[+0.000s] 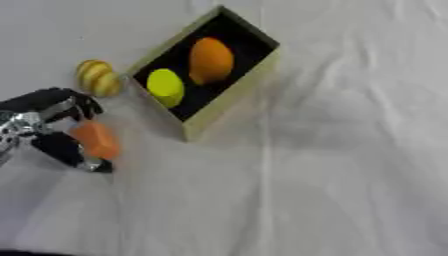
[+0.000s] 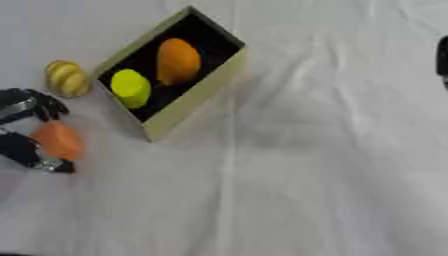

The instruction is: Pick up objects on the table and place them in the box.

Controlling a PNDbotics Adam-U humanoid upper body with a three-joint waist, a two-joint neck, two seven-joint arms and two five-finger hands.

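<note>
An open box (image 1: 229, 97) with a black inside lies askew at the upper middle of the white cloth. It holds an orange oval fruit (image 1: 211, 60) and a yellow cylindrical object (image 1: 165, 87). A yellow striped round object (image 1: 98, 78) rests on the cloth just left of the box. My left hand (image 1: 48, 127) comes in from the left edge, its fingers and thumb open round a small orange object (image 1: 95, 140). A dark sliver of my right hand (image 2: 443, 60) shows at the right edge of the right eye view.
The white cloth (image 1: 332, 175) is wrinkled, with a crease running down its middle. Nothing else lies on it to the right of the box or below it.
</note>
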